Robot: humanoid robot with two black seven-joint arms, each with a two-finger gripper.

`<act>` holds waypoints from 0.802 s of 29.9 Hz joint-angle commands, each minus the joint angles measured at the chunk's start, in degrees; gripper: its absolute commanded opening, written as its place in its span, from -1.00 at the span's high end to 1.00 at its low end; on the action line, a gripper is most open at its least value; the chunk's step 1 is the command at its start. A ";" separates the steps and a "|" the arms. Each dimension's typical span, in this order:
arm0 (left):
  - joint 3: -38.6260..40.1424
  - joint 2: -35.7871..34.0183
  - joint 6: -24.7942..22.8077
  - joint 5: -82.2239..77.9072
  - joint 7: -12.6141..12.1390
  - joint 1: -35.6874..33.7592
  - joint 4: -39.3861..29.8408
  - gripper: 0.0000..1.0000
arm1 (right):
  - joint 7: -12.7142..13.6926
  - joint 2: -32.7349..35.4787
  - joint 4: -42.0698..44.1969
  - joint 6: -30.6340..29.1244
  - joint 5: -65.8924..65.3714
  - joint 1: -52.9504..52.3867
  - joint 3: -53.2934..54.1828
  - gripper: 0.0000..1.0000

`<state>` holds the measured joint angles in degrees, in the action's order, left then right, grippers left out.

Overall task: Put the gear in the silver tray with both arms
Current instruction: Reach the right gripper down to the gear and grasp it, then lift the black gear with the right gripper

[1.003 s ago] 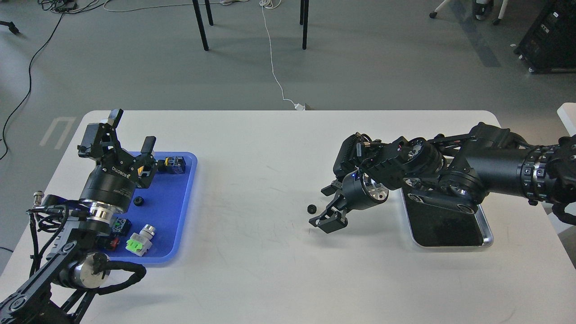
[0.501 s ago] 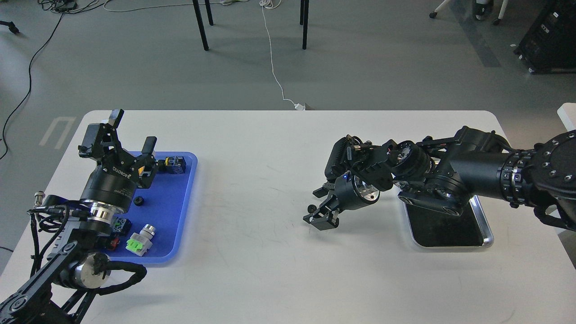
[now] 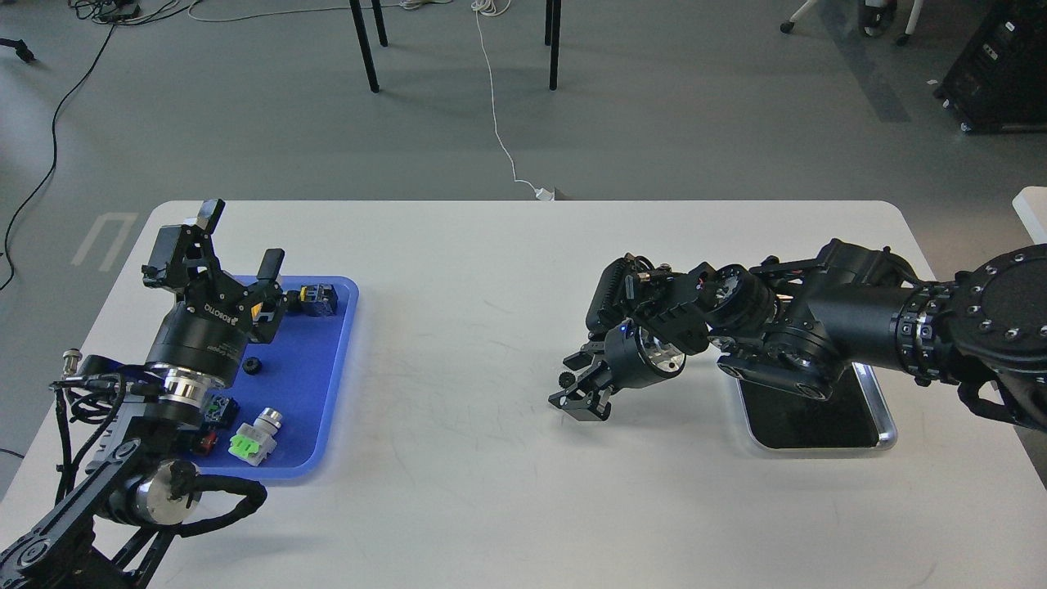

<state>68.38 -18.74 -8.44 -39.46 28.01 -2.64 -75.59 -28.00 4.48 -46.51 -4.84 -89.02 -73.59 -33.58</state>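
1. Two black arms are seen over a white table (image 3: 491,458). The left arm enters from the 8 o'clock corner, the right arm from the 3 o'clock edge.
2. Left gripper (image 3: 239,239): held above the 12 o'clock end of the blue tray (image 3: 323,409), fingers spread wide and pointing up toward 12 o'clock. Nothing is held between them.
3. Right gripper (image 3: 570,380): lowered close to the tabletop near the centre of the table, pointing toward 9 o'clock. Its fingers are parted, one at 12 o'clock and one at 6 o'clock of the gear.
4. Gear (image 3: 564,379): small, black and toothed, lying on the table between the right gripper's open fingers. Whether a finger touches it cannot be told. It lies well apart from the silver tray, at that tray's 9 o'clock.
5. Silver tray (image 3: 879,413): rectangular, with a shiny rim and a dark bottom, placed at the 3 o'clock side of the table. Its 12 o'clock half is hidden under the right arm. The visible part of its bottom holds nothing.
6. Blue tray: placed at the 9 o'clock side of the table, partly covered by the left arm.
7. Contents of the blue tray: a second small black gear (image 3: 253,366) near the middle; a white-and-green push-button part (image 3: 255,436) toward 6 o'clock; a black-and-yellow switch block (image 3: 317,298) at the 12 o'clock end.
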 commanded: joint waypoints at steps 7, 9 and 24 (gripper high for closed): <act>-0.09 0.55 0.00 0.00 -0.01 0.00 0.00 -0.97 | 0.00 -0.79 0.98 0.26 -0.01 0.37 0.01 0.18; -0.09 0.55 0.00 0.00 -0.01 0.00 0.00 -0.97 | 0.00 -0.79 0.98 0.27 -0.01 0.37 0.01 0.19; 0.00 0.64 0.09 0.00 -0.01 0.00 0.00 -0.97 | 0.00 -0.79 0.90 0.27 0.08 -0.15 -0.61 0.76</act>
<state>68.30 -18.12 -8.44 -39.46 28.00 -2.67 -75.58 -27.99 3.60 -45.54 -4.55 -88.99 -73.34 -34.18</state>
